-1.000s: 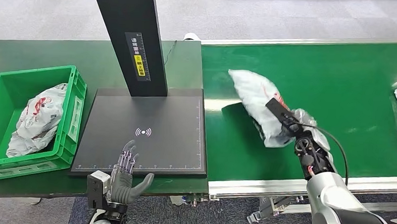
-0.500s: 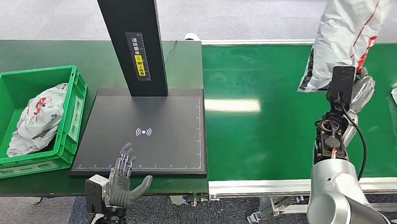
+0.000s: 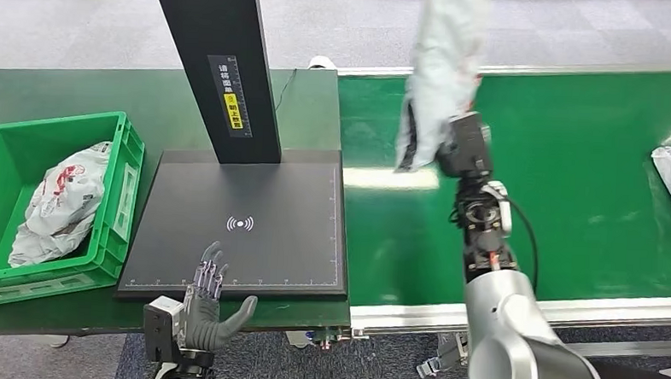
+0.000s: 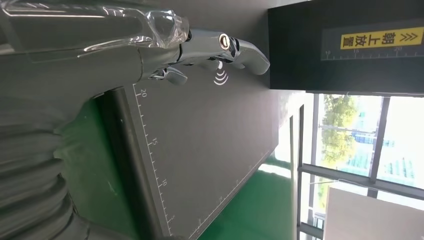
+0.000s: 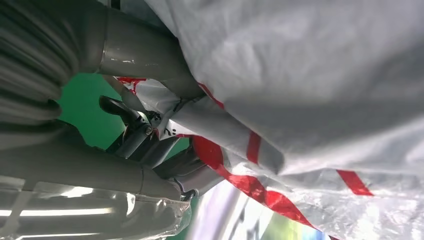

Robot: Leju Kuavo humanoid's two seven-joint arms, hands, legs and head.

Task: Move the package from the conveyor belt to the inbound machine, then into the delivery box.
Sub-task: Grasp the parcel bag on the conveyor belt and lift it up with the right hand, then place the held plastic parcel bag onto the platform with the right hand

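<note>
package point(image 3: 442, 70) blurred, top cut off, hiding right hand point(image 5: 150, 135) fingers

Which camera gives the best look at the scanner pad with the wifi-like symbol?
The head view: the whole black pad lies flat at the foot of the black post, all its edges and the white symbol visible. The left wrist view shows part of it side-on, with the ruler marks and symbol, behind the left hand. The right wrist view shows the package.

We're in a parcel-sorting bay: a green conveyor belt point(image 3: 572, 183) with aluminium rails runs beside a black scanning platform point(image 3: 253, 229) on its post, a green plastic crate point(image 3: 9, 154) holding bagged parcels, grey carpet beyond.
</note>
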